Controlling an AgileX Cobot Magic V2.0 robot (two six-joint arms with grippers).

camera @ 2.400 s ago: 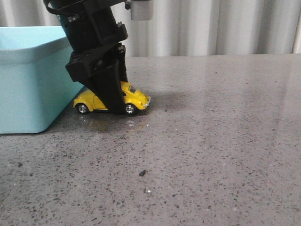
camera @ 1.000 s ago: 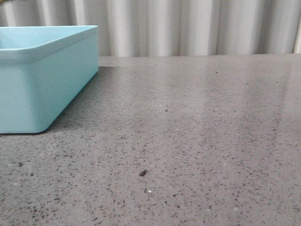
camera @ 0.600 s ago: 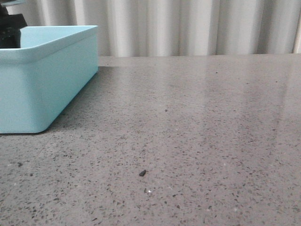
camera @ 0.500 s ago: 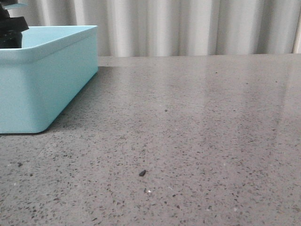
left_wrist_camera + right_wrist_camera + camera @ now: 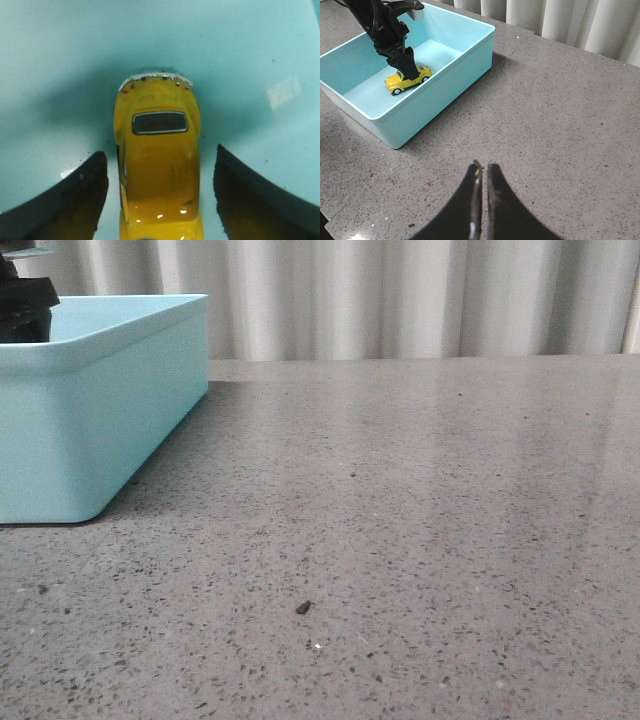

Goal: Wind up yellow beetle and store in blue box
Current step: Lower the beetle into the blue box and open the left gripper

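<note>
The yellow beetle (image 5: 157, 165) stands on its wheels on the floor of the blue box (image 5: 250, 60). My left gripper (image 5: 160, 151) is open around it, a thin gap showing on each side of the car between the black fingers (image 5: 75, 200). In the right wrist view the beetle (image 5: 409, 78) sits near the middle of the box (image 5: 445, 75) under the left gripper (image 5: 407, 62). In the front view the box wall (image 5: 90, 420) hides the car, and only a bit of the left arm (image 5: 22, 305) shows over the rim. My right gripper (image 5: 482, 167) is shut and holds nothing, above bare table.
The grey speckled table (image 5: 420, 500) stretches to the right of the box. A small dark speck (image 5: 303, 607) lies near its front. A pale pleated curtain (image 5: 400, 300) hangs behind the far edge.
The left gripper gripped the beetle on the table beside the box, then lifted out of view. Now the arm is down inside the box, barely moving over the last half second.
</note>
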